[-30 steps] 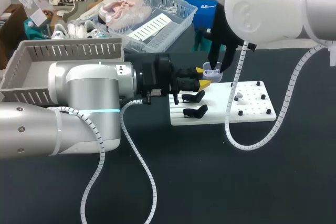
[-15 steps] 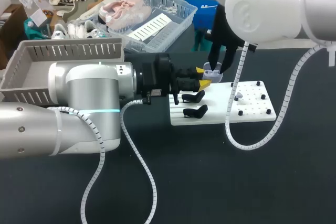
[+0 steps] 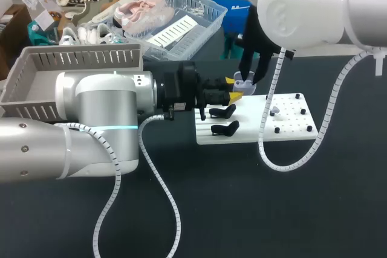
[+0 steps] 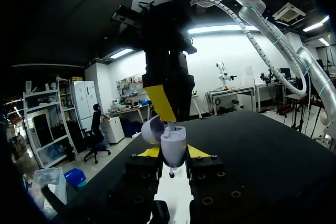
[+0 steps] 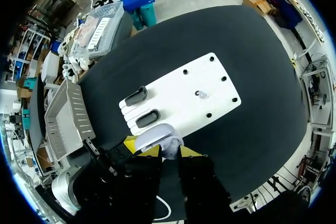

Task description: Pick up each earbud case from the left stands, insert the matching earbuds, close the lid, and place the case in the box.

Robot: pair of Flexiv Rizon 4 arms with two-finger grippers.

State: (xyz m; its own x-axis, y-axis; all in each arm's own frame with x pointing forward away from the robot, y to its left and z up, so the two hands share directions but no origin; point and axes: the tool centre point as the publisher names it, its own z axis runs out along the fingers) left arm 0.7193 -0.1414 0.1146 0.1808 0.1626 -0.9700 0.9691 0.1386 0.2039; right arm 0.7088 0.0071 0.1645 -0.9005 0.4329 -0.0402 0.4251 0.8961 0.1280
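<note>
No displacement noted against one second earlier; the insertion step is judged to be in fine alignment. The left pincer (image 3: 234,89), its arm level from 9 o'clock, is clamped on the open pale-lilac plastic earbud case (image 4: 173,149), above the white pegged board's (image 3: 290,132) 11 o'clock corner. The right pincer (image 3: 249,78) hangs directly over the case from 12 o'clock; it is slightly open.

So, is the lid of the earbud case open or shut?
Open: in the left wrist view the lid stands tipped back from the earbud case, which the left gripper holds.
</note>
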